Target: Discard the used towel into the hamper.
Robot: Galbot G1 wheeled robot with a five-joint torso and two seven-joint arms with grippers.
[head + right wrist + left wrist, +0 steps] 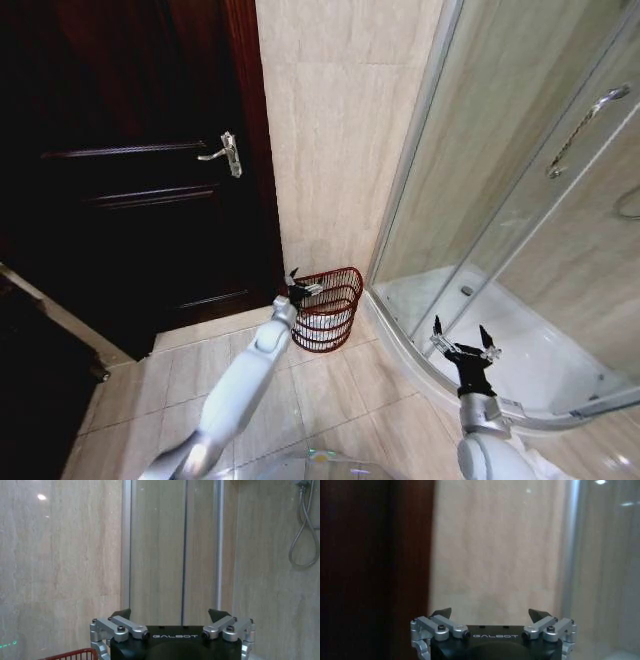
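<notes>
The hamper (pixel 330 310), a small round reddish-brown wire basket, stands on the floor in the corner between the dark door and the shower. Its rim (pixel 70 654) also shows in the right wrist view. My left gripper (pixel 303 283) is stretched out to the hamper's near rim, just above it, open with nothing between its fingers (pixel 490 612). My right gripper (pixel 462 330) hangs open and empty over the shower's curved threshold (pixel 170 612). Something white, like cloth, lies inside the hamper; I cannot tell whether it is the towel.
A dark wooden door (pixel 150 180) with a metal handle (pixel 228 153) is on the left. A tiled wall (pixel 340 130) rises behind the hamper. The glass shower enclosure (pixel 520 200) with a white tray (pixel 520 350) fills the right. Pale floor tiles (pixel 180 400) lie in front.
</notes>
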